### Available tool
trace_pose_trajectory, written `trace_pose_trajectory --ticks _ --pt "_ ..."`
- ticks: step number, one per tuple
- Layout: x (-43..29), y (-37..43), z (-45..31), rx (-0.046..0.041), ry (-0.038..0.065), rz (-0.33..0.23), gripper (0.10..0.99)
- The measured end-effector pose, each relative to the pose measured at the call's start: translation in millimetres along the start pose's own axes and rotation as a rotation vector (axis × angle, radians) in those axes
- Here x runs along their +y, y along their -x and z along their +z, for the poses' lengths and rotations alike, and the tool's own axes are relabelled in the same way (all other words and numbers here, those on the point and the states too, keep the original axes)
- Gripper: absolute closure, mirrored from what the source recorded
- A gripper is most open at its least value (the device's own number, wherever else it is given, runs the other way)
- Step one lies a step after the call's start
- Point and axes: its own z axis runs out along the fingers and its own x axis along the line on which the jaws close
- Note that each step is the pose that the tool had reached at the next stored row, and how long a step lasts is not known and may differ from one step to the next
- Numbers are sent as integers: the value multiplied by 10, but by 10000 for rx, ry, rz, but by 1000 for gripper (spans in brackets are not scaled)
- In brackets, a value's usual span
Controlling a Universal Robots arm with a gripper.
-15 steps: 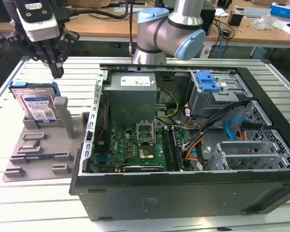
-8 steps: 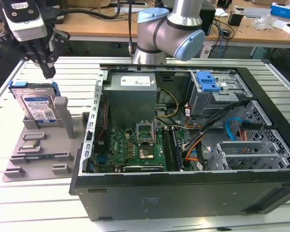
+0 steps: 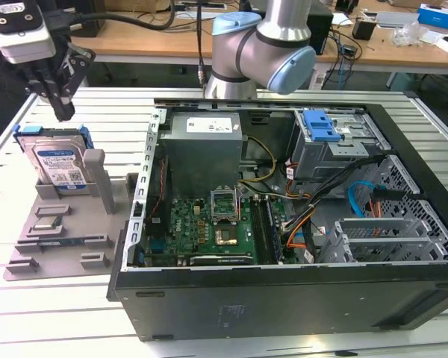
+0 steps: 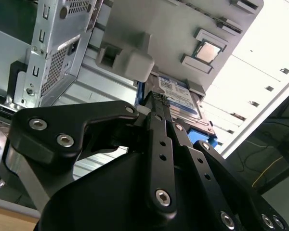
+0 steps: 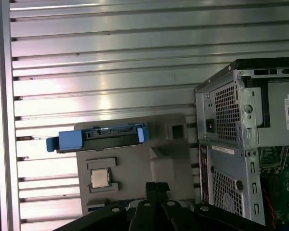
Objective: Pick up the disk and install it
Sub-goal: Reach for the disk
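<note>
plenty of open air straight above the disk, and the gripper hangs in it, pinched closed. the holder post stands just beside the disk on the exterior view's right, with the case wall near beyond that.

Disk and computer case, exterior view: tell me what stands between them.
In the exterior view, the grey holder's tall post stands between the disk and the case, with a shorter grey block nearer the case.

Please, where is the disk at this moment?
The disk stands on edge in the grey holder at the exterior view's left, beside the open computer case; the gripper hangs near it, not touching.
</note>
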Motion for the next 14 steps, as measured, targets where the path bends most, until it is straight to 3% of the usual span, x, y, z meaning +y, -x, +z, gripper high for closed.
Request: trace_pose_trajectory --ticks 9,14 --pt "-16 -217 -5 0 0 1 980" --pt "-29 -393 -10 1 0 1 980"
